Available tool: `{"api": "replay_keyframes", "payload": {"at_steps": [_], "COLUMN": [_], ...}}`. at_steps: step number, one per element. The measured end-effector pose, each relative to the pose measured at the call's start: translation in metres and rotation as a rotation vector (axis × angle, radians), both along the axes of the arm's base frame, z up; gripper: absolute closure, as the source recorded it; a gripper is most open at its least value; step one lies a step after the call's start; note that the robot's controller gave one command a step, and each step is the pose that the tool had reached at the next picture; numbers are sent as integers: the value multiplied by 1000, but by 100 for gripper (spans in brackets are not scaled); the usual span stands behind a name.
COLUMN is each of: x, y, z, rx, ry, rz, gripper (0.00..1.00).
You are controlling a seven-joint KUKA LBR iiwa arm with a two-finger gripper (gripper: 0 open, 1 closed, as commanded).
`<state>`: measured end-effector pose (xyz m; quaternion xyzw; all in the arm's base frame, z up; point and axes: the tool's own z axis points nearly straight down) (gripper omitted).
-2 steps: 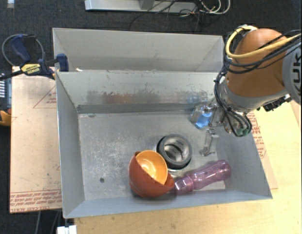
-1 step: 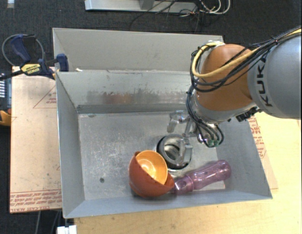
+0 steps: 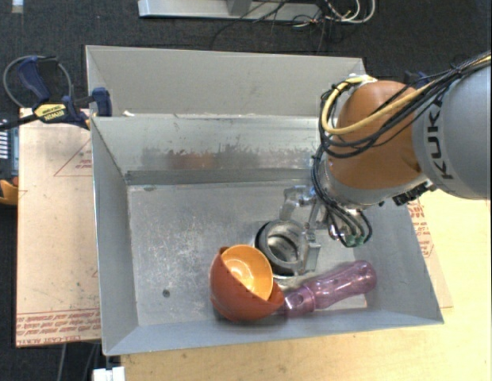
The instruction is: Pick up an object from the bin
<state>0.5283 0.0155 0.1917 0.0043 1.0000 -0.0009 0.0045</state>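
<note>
Claw (image 3: 300, 230): set low over a small round silver metal cup (image 3: 278, 246) near the front of the grey metal bin (image 3: 171, 236). Its opening cannot be told, and nothing is seen held.
Neighbours: an orange plastic bowl (image 3: 242, 286) touching the cup, and a translucent purple plastic bottle (image 3: 332, 286) just beside.
Advice: the grasp is best centred on the cup's rim, so the neighbours are spared.

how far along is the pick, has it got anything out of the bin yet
Done: the gripper is down inside the bin, right over the round metal cup near the front. In hand: nothing looks lifted; the cup, orange bowl and purple bottle all lie on the floor. Left: the grasp and the lift out.
</note>
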Motion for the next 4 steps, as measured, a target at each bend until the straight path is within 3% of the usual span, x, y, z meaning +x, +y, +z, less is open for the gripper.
{"api": "replay_keyframes", "payload": {"at_steps": [1,2,3,4], "x": [-1,8,-33,-35], "y": [32,27,-9,7], "z": [-60,-73,-100,-114], "rx": [5,1,6,6], "ry": [9,-9,-6,-61], "rz": [-33,-9,-16,65], "gripper": [0,0,0,100]}}
